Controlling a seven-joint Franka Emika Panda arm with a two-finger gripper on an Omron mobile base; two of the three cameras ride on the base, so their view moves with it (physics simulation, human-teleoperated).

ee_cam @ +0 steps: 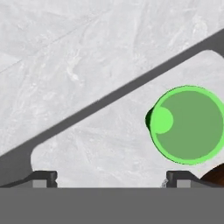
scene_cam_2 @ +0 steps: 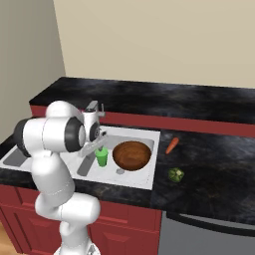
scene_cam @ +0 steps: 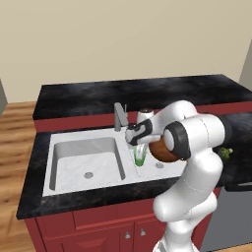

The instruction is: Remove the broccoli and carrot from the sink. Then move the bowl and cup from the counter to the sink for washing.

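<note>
Left base: gripper (scene_cam: 140, 146) above cup (scene_cam: 141, 157), upright in right basin of sink (scene_cam: 78, 142); arm hides most of bowl (scene_cam: 158, 150).
Right base: bowl (scene_cam_2: 132, 155) whole beside cup; carrot (scene_cam_2: 172, 145), broccoli (scene_cam_2: 175, 174) on counter (scene_cam_2: 214, 149).
Hand: fingers (ee_cam: 43, 176) spread wide, clamping nothing; cup (ee_cam: 189, 124) seen from above.

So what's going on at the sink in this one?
The white arm's pincer hangs open over the right basin of the sink, holding nothing. The green cup stands upright in that basin beside the brown bowl. The carrot and broccoli lie on the black counter to the right.
</note>
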